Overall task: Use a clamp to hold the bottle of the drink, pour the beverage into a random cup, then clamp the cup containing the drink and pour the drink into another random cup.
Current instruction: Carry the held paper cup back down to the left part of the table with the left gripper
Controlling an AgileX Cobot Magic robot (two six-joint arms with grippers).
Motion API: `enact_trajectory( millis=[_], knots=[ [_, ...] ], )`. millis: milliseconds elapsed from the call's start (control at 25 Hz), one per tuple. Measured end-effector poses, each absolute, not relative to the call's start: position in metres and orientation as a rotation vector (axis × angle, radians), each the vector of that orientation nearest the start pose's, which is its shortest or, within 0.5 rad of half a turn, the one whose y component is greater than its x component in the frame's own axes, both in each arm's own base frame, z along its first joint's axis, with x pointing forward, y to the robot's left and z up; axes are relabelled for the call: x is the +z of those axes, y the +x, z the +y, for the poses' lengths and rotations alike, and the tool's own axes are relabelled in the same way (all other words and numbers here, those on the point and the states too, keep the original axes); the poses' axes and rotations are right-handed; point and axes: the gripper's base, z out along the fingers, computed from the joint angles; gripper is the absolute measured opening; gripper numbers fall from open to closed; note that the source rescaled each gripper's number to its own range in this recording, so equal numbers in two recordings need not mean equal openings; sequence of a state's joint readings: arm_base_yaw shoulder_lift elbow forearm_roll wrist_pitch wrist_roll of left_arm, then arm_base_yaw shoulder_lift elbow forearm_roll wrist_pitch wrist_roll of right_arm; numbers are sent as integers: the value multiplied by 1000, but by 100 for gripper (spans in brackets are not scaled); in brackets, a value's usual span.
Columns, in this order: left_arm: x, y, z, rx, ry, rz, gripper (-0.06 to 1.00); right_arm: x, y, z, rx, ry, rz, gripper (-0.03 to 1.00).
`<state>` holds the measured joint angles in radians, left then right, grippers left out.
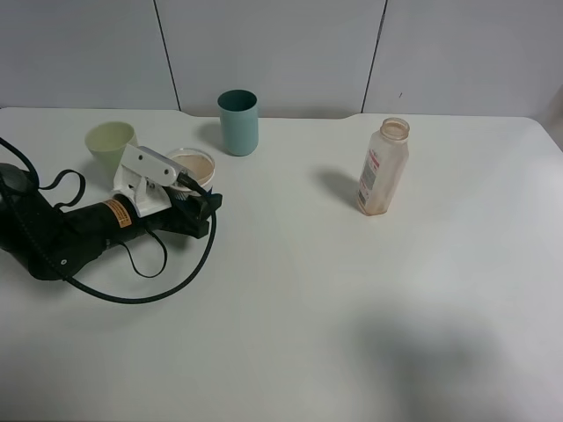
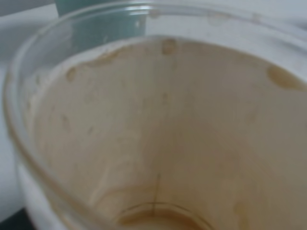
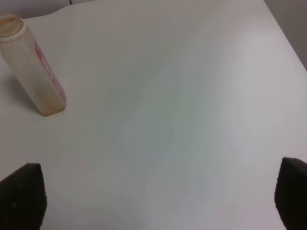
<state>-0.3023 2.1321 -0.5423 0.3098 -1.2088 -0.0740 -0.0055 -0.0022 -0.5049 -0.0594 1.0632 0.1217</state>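
**Mia:** Bottle (image 1: 383,168) first! Where is it?

**Ben:** It stands straight up on the right half of the white tabletop (image 1: 352,308), all by itself. Its top is open. It looks nearly empty, with just a brownish tint.

**Mia:** And the cup with the blue band?

**Ben:** That cup (image 1: 193,165) is on the left side, near the back edge. The left gripper (image 1: 198,198) is right at it, shut around it. The arm lies low across the tabletop, with a black cable (image 1: 132,294) looping beside it.

**Mia:** What does the left wrist camera see?

**Ben:** It looks right down into the cup (image 2: 158,129). The inside is tan with brown spots, and a little brown drink (image 2: 158,221) sits at the bottom.

**Mia:** Are other cups close?

**Ben:** Yes. The pale yellow-green tumbler (image 1: 111,144) is just beside the held cup, on its left. The teal tumbler (image 1: 237,121) stands behind it to the right, near the back edge.

**Mia:** And the right gripper?

**Ben:** The right gripper (image 3: 158,201) is wide open, holding nothing. Its two dark fingertips (image 3: 21,199) show at the corners of its wrist view, with the bottle (image 3: 33,72) well away from them.

**Mia:** Is there room to move?

**Ben:** Lots. The middle and front of the tabletop are bare white.
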Motion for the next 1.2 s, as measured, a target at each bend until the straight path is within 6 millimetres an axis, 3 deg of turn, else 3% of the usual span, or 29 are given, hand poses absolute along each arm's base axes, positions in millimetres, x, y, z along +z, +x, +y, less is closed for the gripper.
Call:
enact_trajectory(
  millis=[440,1200],
  knots=[
    [62,299,-122,-467,516,1795,0,279,-6,-5,2,133,2034,100],
    [56,300,-123,-478,520,1798,0,279,-6,-5,2,133,2034,100]
  ],
)
